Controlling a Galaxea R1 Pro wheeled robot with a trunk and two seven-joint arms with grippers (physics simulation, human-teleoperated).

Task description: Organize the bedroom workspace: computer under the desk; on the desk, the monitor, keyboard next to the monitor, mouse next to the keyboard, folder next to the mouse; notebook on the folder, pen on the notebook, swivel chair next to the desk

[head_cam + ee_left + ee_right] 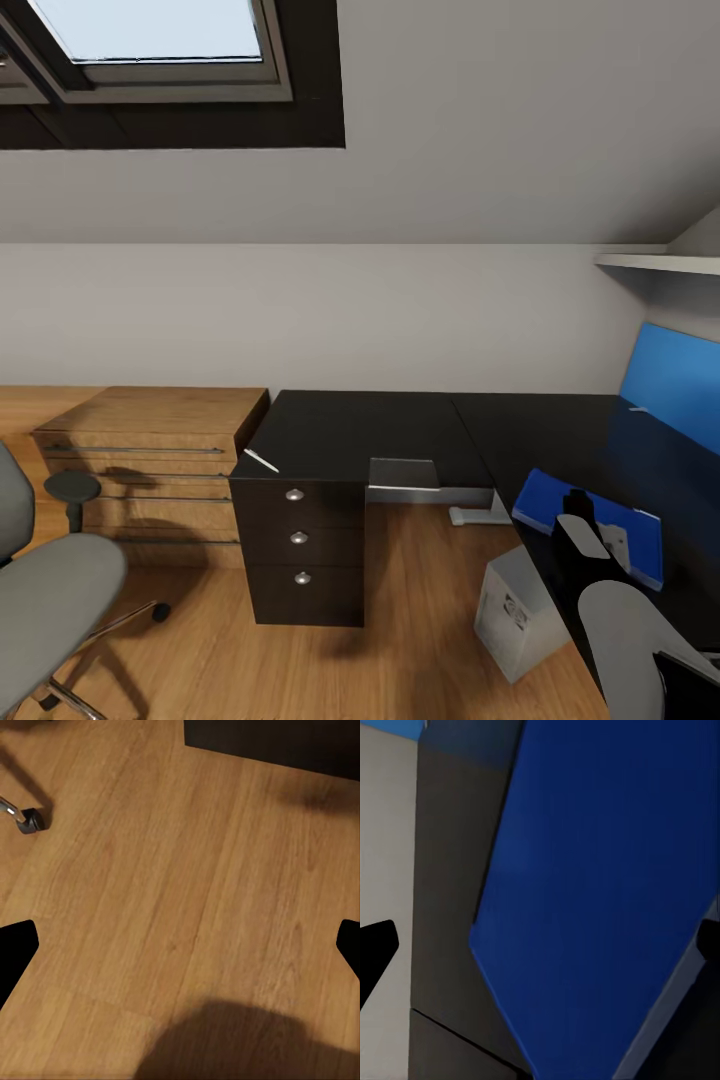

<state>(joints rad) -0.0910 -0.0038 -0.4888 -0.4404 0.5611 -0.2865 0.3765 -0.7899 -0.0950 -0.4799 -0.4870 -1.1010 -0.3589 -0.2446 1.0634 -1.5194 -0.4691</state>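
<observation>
On the desk [400, 430] in the head view, the folder [545, 497] lies flat under the right gripper [590, 525], with the computer [520, 610] on the floor below, the chair [45, 590] left, a dresser [150, 440] behind. Left wrist: fingers [15, 952] wide apart, empty, over floor [180, 892], a caster [30, 820] nearby. Right wrist: fingers [375, 949] spread above the folder [607, 885], gripping nothing.

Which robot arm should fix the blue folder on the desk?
Probably the right. The right gripper hangs directly over the folder on the desk; the left wrist camera faces bare floor.
</observation>
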